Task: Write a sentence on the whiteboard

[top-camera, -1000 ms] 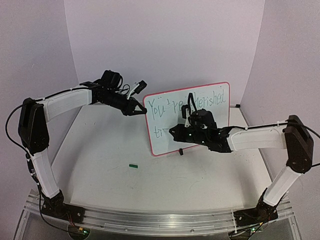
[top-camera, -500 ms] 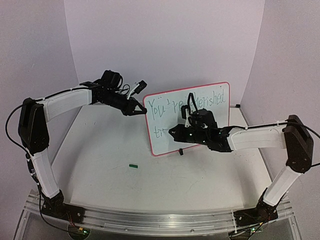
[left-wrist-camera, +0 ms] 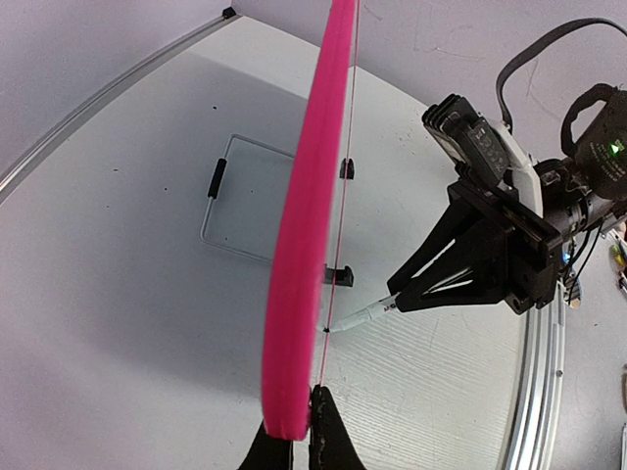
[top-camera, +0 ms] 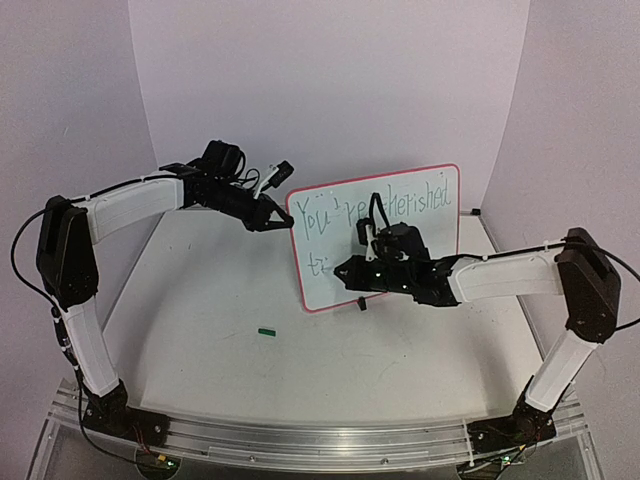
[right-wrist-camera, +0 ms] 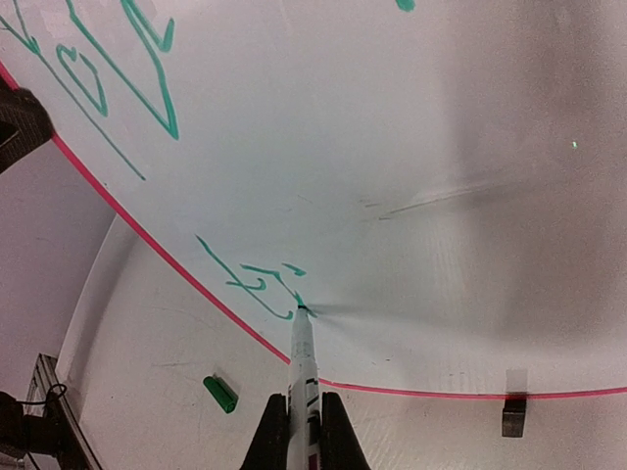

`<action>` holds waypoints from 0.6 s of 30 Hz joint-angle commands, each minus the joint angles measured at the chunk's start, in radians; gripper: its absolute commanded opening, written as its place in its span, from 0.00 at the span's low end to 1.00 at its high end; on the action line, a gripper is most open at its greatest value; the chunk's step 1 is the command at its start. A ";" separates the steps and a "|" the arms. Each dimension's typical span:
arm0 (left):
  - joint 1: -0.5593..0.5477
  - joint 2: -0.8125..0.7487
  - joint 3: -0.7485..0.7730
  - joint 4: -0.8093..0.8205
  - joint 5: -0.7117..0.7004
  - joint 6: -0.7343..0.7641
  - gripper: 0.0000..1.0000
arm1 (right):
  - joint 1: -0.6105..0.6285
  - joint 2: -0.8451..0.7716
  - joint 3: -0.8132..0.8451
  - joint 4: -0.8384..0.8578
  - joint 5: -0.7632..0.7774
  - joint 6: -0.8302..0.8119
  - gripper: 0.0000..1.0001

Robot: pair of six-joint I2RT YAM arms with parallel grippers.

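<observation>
Top external view:
- The whiteboard [top-camera: 442, 235] stands upright on the table [top-camera: 190, 290], right of centre. Its face is turned toward the bottom of the frame. Its long axis runs left to right, with the right end higher in the picture.
- The sentence [top-camera: 420, 201] is in green. The upper line follows the top edge, and a short start of a second line sits low at the left.
- The left gripper [top-camera: 286, 223] is clenched on the board's upper left corner.
- The right gripper [top-camera: 346, 270] is in front of the lower left of the board, grasping a marker. The marker is too small to make out here.
- A green cap [top-camera: 266, 331] lies on the table, lower left of the board and well apart from it.

Left wrist view:
- The board is seen edge-on, its pink frame running from bottom centre to the top.
- The left gripper [left-wrist-camera: 294, 448] pinches the frame at the bottom.
- The marker [left-wrist-camera: 361, 315] points left, its tip touching the board face.
- The right gripper [left-wrist-camera: 400, 299] holds it.

Right wrist view:
- The marker points up the frame.
- Its tip is on the white surface, at the end of the lower green strokes.
- A black clip foot [right-wrist-camera: 512, 416] sits at lower right.
</observation>
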State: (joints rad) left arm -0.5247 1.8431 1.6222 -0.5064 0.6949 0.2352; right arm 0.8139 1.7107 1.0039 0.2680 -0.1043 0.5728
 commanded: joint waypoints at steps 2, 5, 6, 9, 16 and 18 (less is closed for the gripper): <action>-0.001 -0.038 -0.011 -0.034 -0.044 0.025 0.00 | -0.003 -0.004 0.017 0.016 0.022 -0.007 0.00; -0.001 -0.038 -0.010 -0.034 -0.044 0.024 0.00 | -0.004 -0.018 0.015 0.017 0.038 -0.011 0.00; -0.001 -0.038 -0.011 -0.033 -0.043 0.024 0.00 | -0.003 -0.022 0.017 0.018 0.042 -0.010 0.00; -0.002 -0.038 -0.012 -0.034 -0.043 0.025 0.00 | -0.004 -0.028 0.020 0.036 0.046 -0.002 0.00; -0.001 -0.039 -0.012 -0.032 -0.041 0.024 0.00 | -0.004 -0.059 0.015 0.062 0.070 0.010 0.00; -0.001 -0.040 -0.012 -0.032 -0.041 0.024 0.00 | -0.004 -0.065 0.011 0.064 0.075 0.010 0.00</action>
State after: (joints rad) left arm -0.5247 1.8431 1.6222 -0.5064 0.6945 0.2354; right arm 0.8139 1.7024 1.0039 0.2721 -0.0882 0.5770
